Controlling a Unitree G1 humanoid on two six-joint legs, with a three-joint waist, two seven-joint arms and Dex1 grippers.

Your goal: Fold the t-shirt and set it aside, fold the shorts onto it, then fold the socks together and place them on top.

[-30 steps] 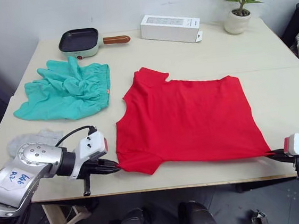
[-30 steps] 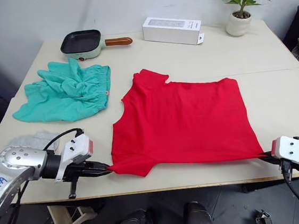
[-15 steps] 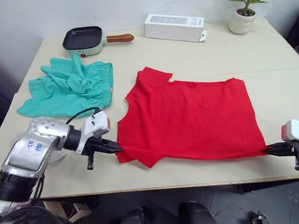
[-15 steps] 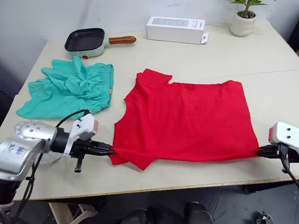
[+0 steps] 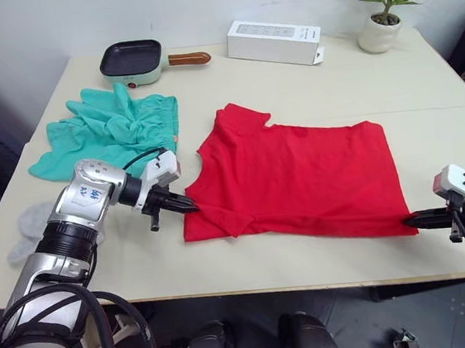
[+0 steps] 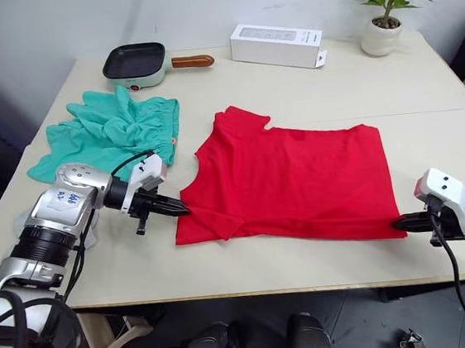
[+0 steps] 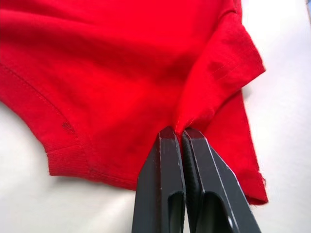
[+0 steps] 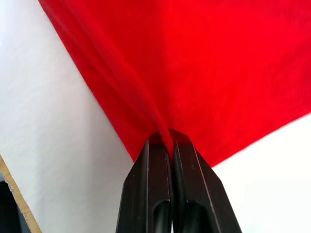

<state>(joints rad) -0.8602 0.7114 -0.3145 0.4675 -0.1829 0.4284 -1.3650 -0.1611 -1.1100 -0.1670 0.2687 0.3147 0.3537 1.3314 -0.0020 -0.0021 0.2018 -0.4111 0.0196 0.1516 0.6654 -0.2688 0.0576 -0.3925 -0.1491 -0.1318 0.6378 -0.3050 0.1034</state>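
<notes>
Broadly, a pale worktop is seen carrying all the garments. Spread across its middle is the t-shirt, lying mostly flat, with its neck opening turned toward the robot's left and its hem toward the right. Its near-left sleeve is drawn up into a small folded ridge, and a crease is formed along the near edge. The shorts are bunched on the left part of the worktop, well apart from the t-shirt's far sleeve, with the gathered waistband facing the t-shirt. The socks are glimpsed at the near-left edge, partly hidden behind the left arm.

The left gripper is positioned at the t-shirt's near-left sleeve, and its fingers are clenched on a pinch of the red cloth, as is shown in the left wrist view. The right gripper is held at the t-shirt's near-right hem corner, close to the worktop's front edge, and its fingers are likewise closed on a fold of that fabric.

Along the far side, a white box, a small pan with a wooden handle, and a potted plant are set.
</notes>
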